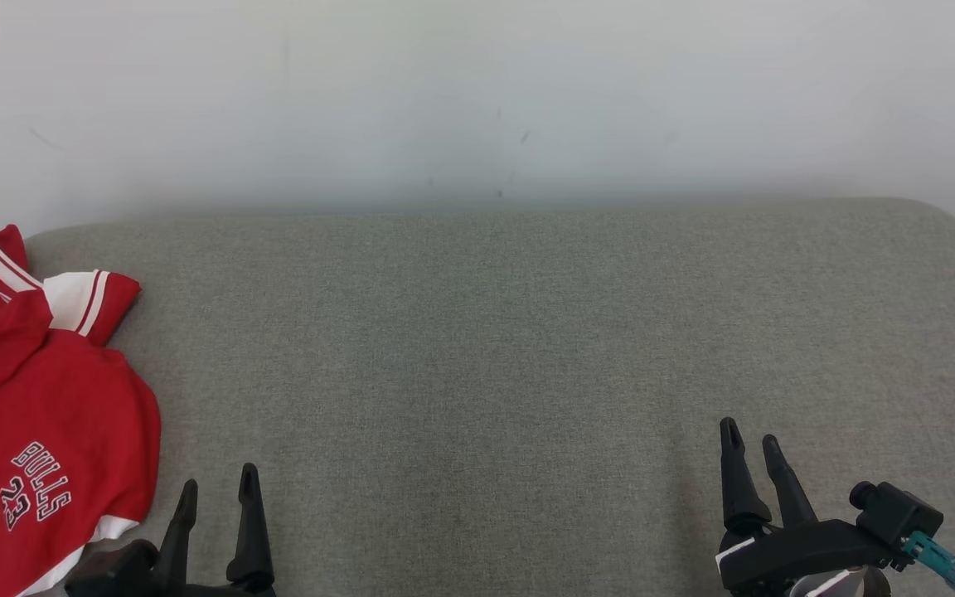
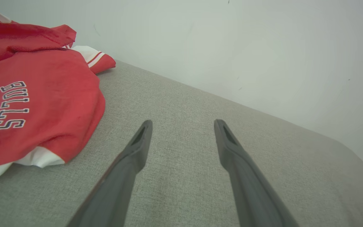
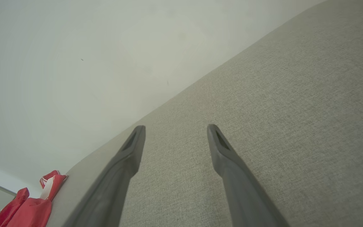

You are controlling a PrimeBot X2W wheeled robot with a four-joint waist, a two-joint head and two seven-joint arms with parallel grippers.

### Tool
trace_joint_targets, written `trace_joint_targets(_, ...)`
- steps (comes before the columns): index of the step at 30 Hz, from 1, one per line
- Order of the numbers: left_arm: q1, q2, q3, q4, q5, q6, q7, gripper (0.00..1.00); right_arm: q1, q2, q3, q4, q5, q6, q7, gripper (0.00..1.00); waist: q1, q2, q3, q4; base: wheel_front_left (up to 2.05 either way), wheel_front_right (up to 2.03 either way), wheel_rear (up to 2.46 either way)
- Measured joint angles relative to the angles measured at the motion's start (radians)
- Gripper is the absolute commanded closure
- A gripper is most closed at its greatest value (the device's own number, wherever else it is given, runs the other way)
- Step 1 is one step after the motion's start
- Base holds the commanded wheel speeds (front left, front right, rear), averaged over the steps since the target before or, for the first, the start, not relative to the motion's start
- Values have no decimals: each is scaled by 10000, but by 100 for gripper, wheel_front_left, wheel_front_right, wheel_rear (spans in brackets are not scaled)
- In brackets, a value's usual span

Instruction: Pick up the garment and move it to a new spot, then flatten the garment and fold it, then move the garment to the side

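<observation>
Gaping wide, left fingers [image 1: 250,531] and right fingers [image 1: 739,481] hold nothing.

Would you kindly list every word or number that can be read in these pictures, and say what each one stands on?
"BULLS": on the red garment, in dark letters edged with white.
"23": right beside that word on the same garment; plain in the head view, cut off at the picture's edge in the left wrist view.
No other text can be read.
</observation>
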Motion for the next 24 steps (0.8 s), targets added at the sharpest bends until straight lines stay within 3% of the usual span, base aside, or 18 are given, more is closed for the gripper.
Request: trace_joint_targets(24, -3, 324, -583, 77, 2370, 245, -608, 0, 5, -6, -75, 332, -2115, 0, -535, 0, 0, 0, 11, 122, 0, 0, 0)
